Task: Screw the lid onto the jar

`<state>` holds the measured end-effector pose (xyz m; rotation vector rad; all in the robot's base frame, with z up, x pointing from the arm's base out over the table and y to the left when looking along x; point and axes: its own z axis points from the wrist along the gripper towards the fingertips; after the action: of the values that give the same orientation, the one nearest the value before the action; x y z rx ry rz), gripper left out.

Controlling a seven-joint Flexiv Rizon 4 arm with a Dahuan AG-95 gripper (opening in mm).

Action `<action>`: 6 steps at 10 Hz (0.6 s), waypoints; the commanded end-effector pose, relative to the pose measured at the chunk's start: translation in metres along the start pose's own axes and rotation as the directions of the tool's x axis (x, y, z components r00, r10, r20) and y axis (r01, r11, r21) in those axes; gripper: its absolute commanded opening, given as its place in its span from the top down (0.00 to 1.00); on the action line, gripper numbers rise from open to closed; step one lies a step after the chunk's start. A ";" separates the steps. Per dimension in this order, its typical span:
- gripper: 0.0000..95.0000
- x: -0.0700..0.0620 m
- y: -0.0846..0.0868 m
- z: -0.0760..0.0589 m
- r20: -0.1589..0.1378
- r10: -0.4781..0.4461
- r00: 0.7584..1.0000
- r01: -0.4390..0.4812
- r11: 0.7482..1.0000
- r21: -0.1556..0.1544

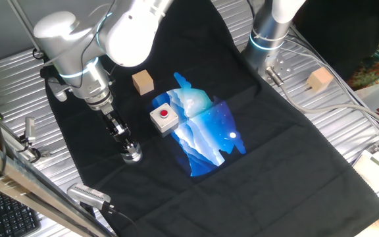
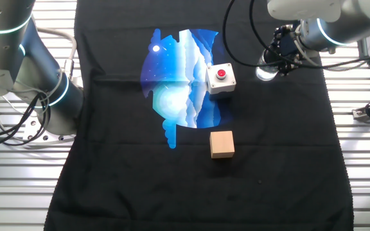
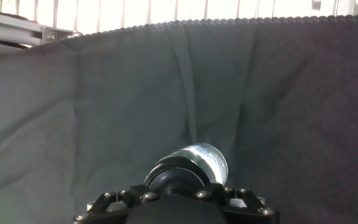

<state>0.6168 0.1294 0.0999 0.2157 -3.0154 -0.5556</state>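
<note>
The jar [image 1: 134,157] is a small clear cylinder on the black cloth, near its left edge in one fixed view. In the other fixed view the jar [image 2: 265,73] shows as a bright spot at the upper right. The black lid [image 3: 174,177] sits on the jar's [image 3: 206,157] top in the hand view. My gripper [image 3: 178,190] reaches down at a slant and is shut on the lid [image 1: 129,150]. The gripper [image 1: 126,146] [image 2: 279,59] hides most of the lid, and its fingertips are hard to make out.
A white box with a red button [image 1: 164,119] [image 2: 221,78] stands mid-cloth on a blue print. A tan wooden cube [image 1: 143,82] [image 2: 222,144] lies nearby, and another cube [image 1: 320,79] rests on the metal slats. A second arm's base [image 1: 268,33] [image 2: 47,93] stands beside the cloth.
</note>
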 end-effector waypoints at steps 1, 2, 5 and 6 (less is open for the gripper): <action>1.00 0.000 0.001 -0.001 0.002 0.000 1.000 0.000 1.000 0.002; 1.00 0.000 0.002 -0.001 0.002 0.000 1.000 0.000 1.000 0.008; 1.00 0.002 0.005 -0.002 -0.004 -0.005 1.000 0.005 0.999 0.038; 1.00 0.002 0.005 -0.003 -0.006 -0.009 1.000 0.009 0.998 0.057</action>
<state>0.6144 0.1339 0.1044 0.2322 -3.0265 -0.4755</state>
